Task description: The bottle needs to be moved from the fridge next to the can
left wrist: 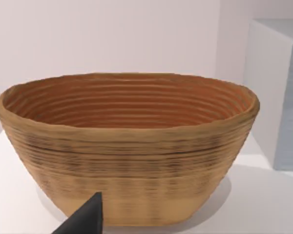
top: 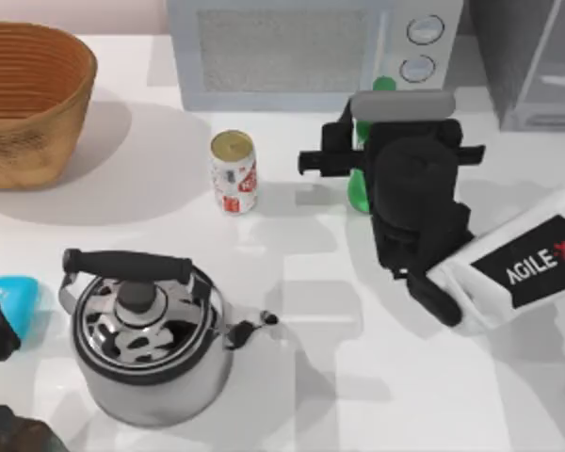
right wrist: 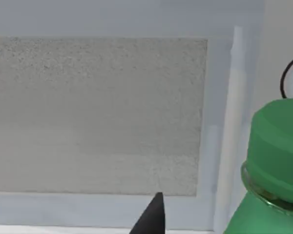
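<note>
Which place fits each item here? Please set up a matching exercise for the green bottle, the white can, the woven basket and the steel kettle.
Things:
1. green translucent plastic bottle
2. small white can with red markings
3. brown woven basket
4. shiny steel kettle with black handle

Places in the top view:
A. far left corner of the table
B. near side, left of centre
C. under the right gripper, in front of the pale grey microwave
D. standing free, left of the bottle

Pairs: 1-C, 2-D, 3-A, 4-B
</note>
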